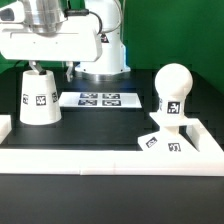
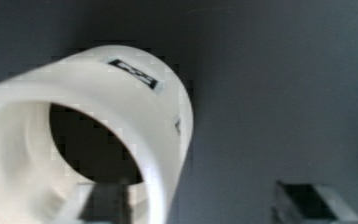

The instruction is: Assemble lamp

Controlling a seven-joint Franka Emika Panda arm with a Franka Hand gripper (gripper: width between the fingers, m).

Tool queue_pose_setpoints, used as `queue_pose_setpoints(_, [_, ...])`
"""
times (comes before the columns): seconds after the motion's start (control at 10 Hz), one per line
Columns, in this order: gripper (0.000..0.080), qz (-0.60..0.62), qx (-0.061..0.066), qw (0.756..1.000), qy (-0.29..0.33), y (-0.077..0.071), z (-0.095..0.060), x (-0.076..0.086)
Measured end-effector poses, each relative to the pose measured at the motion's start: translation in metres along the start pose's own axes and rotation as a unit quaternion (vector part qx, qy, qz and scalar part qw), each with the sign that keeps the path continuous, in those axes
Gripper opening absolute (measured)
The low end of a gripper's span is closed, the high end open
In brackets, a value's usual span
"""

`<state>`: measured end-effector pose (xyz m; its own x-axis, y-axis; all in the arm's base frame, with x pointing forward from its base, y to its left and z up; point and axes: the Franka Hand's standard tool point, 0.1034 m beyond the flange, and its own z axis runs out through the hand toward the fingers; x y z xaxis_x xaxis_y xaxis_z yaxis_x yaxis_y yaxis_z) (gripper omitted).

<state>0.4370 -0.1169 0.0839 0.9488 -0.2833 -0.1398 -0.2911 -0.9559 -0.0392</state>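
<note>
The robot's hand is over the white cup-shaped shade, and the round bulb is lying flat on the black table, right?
Not quite. The gripper is over the shade, but the bulb stands upright on the base, not flat on the table. The exterior view shows this.

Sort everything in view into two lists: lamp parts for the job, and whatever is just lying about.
Belongs to the job:
- shade, under the gripper, also filling the wrist view
- bulb, standing on the base
- base, at the exterior view's right

Just there:
- marker board, flat on the table
- white frame edging the table
</note>
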Motion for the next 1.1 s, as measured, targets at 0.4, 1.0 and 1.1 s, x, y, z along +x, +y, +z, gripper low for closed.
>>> queue_pose_setpoints(0.4, [0.0048, 0.0, 0.0, 1.0, 0.002, -0.001, -0.001, 0.001])
queue_pose_setpoints(1.0, [0.0047, -0.003, 0.006, 1.0, -0.007, -0.012, -0.011, 0.002])
queue_pose_setpoints(1.1, [0.0047, -0.008, 0.008, 1.0, -0.005, -0.019, -0.018, 0.004])
